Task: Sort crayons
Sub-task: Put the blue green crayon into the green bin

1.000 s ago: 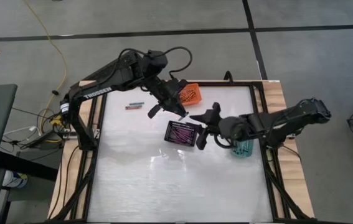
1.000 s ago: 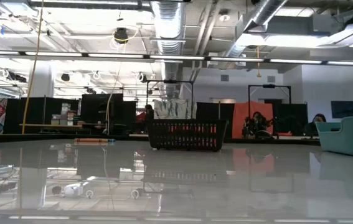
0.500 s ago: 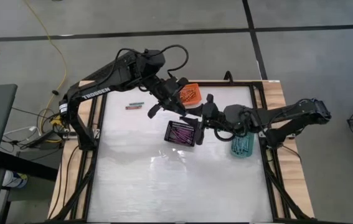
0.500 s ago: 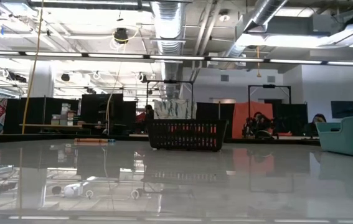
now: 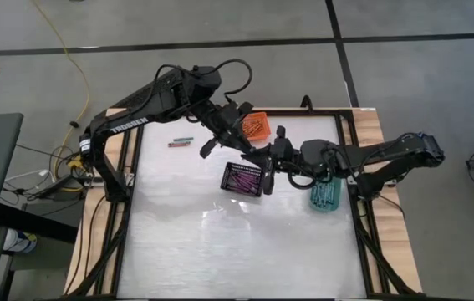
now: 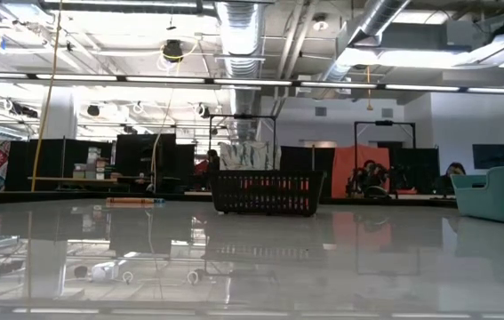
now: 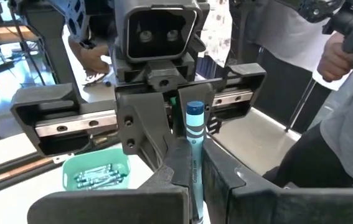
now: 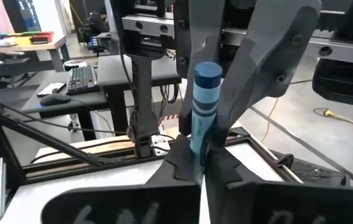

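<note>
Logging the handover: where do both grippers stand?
Left gripper and right gripper both shut on one blue crayon, above the black basket. Nothing in the way.

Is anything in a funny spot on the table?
Yes. Two crayons lie loose on the table, away from the baskets. Also, one blue crayon is pinched by both the left gripper and right gripper at once, above the black basket.

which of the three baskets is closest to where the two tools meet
The black basket holding purple crayons: the left tool and right tool meet just over its far right corner. The orange basket and teal basket sit clearly farther off.
</note>
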`<action>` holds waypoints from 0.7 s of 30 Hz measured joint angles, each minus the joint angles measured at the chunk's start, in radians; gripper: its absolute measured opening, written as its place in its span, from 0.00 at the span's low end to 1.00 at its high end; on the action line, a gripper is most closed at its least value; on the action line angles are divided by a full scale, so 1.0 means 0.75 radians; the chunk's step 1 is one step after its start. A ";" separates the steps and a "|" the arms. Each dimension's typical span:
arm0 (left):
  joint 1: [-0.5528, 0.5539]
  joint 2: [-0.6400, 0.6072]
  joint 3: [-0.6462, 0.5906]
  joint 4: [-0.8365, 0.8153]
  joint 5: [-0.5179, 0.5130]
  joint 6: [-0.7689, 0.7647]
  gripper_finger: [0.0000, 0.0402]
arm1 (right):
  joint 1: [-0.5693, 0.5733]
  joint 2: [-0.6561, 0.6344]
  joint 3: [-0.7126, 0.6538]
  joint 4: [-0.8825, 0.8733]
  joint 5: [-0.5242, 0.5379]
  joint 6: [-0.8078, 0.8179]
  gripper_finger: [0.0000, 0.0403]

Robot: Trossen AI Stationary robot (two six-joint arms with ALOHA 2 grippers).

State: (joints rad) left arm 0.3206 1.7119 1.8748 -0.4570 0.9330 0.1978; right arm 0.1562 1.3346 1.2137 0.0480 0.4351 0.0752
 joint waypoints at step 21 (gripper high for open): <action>0.135 -0.017 -0.171 -0.604 -0.476 0.260 0.47 | -0.028 0.001 0.000 -0.981 0.009 0.947 0.00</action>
State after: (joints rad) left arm 0.4216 1.6989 1.7469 -0.9098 0.5762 0.3925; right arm 0.1349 1.3350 1.2137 -0.6880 0.4419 0.7855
